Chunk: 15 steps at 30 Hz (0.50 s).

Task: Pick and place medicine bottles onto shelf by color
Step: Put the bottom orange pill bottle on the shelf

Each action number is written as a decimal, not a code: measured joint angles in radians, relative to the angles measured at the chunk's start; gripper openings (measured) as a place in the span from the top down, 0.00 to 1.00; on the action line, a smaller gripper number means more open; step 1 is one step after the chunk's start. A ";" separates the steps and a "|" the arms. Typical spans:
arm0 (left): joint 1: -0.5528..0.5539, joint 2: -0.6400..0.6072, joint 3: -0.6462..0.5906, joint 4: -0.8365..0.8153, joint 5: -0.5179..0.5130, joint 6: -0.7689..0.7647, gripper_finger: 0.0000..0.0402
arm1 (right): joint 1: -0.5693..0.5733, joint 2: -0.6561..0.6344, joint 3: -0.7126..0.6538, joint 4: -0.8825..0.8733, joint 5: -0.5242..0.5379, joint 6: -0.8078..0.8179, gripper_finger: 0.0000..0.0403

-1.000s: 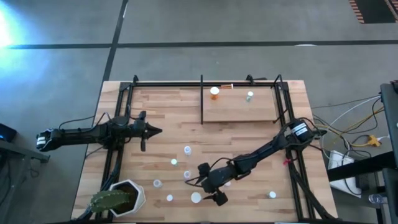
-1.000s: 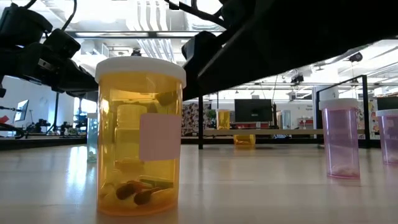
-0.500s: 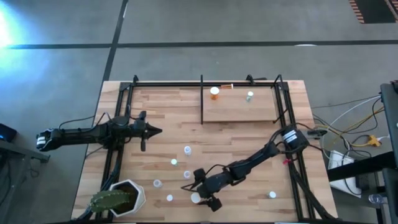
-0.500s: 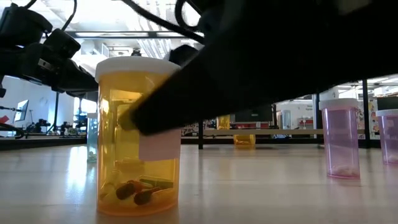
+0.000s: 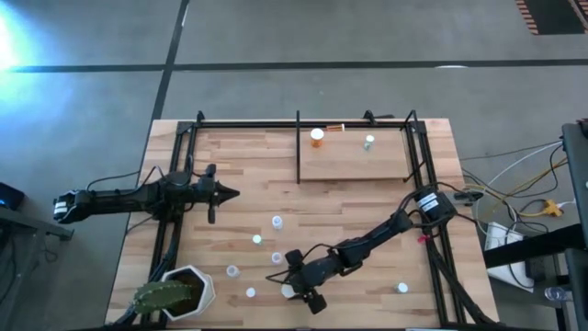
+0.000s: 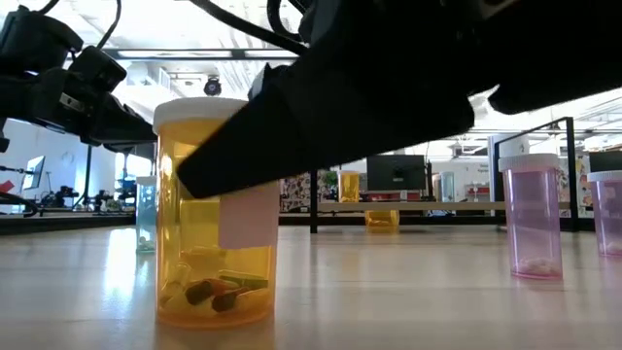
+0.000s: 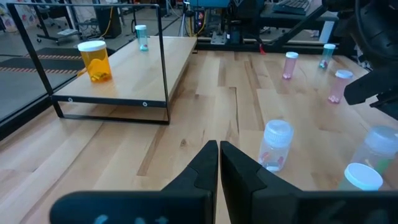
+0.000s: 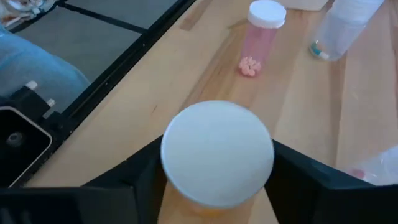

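A butcher-block table (image 5: 367, 198) stands on a grey concrete floor, and the low view looks across it into a bright workshop with ceiling lights, monitors and benches behind. At the table's far edge sits the shelf (image 5: 354, 162), a small light-wood panel inside black rods, and it holds two bottles so far: an orange bottle (image 5: 317, 137) near the left post and a small bluish-topped one (image 5: 369, 142) further right. By that count the sorting looks barely begun. Loose bottles remain scattered over the near half of the table, among them white-capped ones (image 5: 277, 222) near the middle, pink ones (image 7: 290, 65), and one by itself (image 5: 402, 288) towards the right edge; a cactus pot (image 5: 175, 292) sits at the near left corner. The right gripper (image 8: 217, 180) is down at the near edge with a finger on either side of a large orange bottle with a white cap (image 8: 217, 151); its fingers flank the cap closely and seem to be closing, though a firm grip cannot be confirmed, and the bottle appears to rest on the wood. The left gripper (image 7: 218, 163) waits at the table's left side, fingers pressed together and empty. Nearly all bottles are left to shelve.
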 joint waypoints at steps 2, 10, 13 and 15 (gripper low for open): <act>0.000 0.000 0.000 0.000 0.000 0.000 1.00 | 0.000 -0.015 0.000 -0.032 0.000 0.001 0.50; 0.000 0.000 0.000 0.000 0.000 0.000 1.00 | -0.008 -0.222 -0.054 -0.224 0.125 -0.031 0.53; 0.000 0.000 0.000 0.000 0.000 0.000 1.00 | -0.019 -0.336 -0.100 -0.301 0.284 -0.038 0.53; 0.000 0.000 0.000 0.000 0.000 0.000 1.00 | -0.039 -0.417 -0.139 -0.343 0.393 -0.026 0.53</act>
